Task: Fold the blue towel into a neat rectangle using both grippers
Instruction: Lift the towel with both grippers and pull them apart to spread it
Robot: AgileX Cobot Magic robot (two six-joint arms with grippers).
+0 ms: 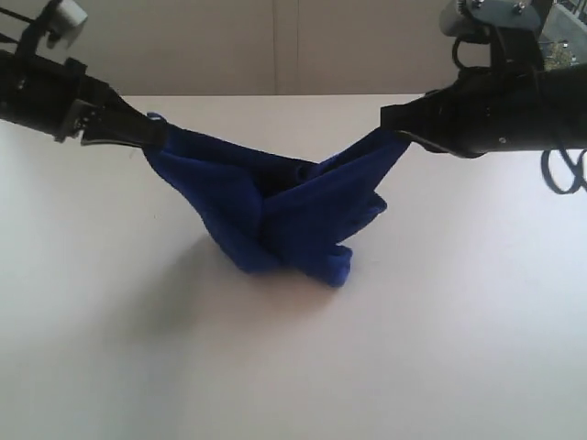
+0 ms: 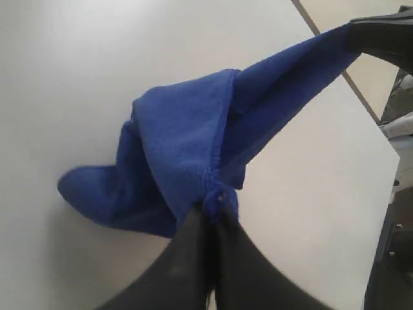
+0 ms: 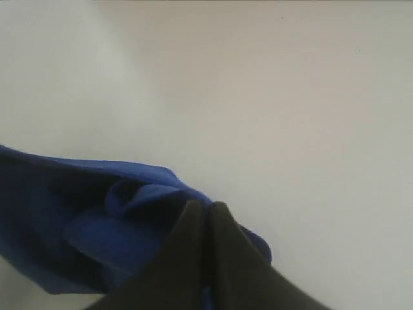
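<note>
Tabletop [image 1: 440, 348], exterior view: blue towel [image 1: 275, 215] sags onto it, left gripper [image 1: 158, 136] and right gripper [image 1: 402, 139] pinching ends.

One blue towel [image 1: 275, 215]; two pincers: left pincer [image 1: 158, 136], right pincer [image 1: 396, 136]; one table [image 1: 459, 348].

White table [image 1: 293, 376] — sagging blue towel [image 1: 275, 220] low on it

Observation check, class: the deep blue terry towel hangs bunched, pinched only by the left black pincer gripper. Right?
No: the right black pincer gripper pinches the deep blue terry towel too, as does the left gripper; the right wrist view shows it.
</note>
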